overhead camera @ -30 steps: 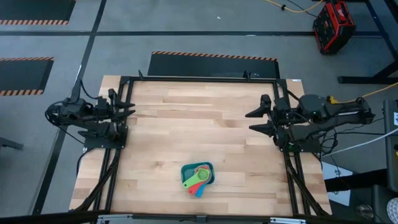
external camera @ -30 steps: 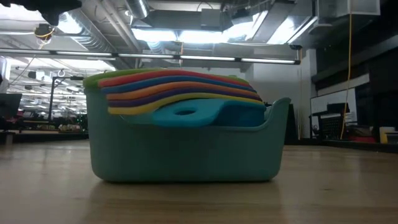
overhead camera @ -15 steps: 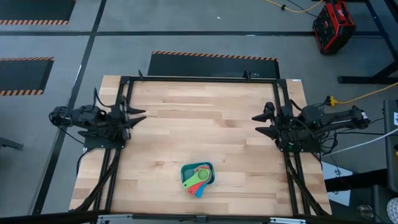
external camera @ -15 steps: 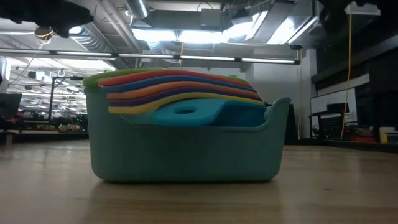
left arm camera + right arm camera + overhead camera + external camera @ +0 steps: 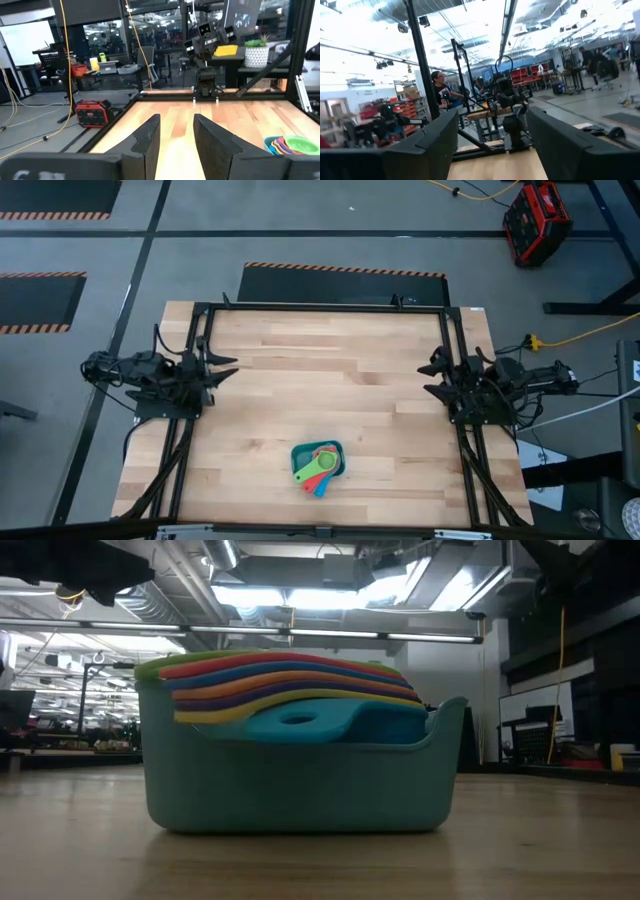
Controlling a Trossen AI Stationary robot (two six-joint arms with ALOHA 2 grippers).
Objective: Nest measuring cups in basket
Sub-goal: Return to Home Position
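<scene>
Counter [image 5: 320, 370]: bare wood across centre and far side. Sole obstacle: basket [image 5: 338, 448] of measuring cups [image 5: 318, 466], near front edge. Left pincer [image 5: 222, 366], right pincer [image 5: 432, 377]: at opposite side edges.

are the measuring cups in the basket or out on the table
In: the measuring cups sit stacked inside the basket, handles fanned over its rim.

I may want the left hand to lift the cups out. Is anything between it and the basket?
Nothing visible does. Only bare table lies between the left hand, at the left edge, and the basket holding the nested measuring cups. The right hand waits at the right edge.
</scene>
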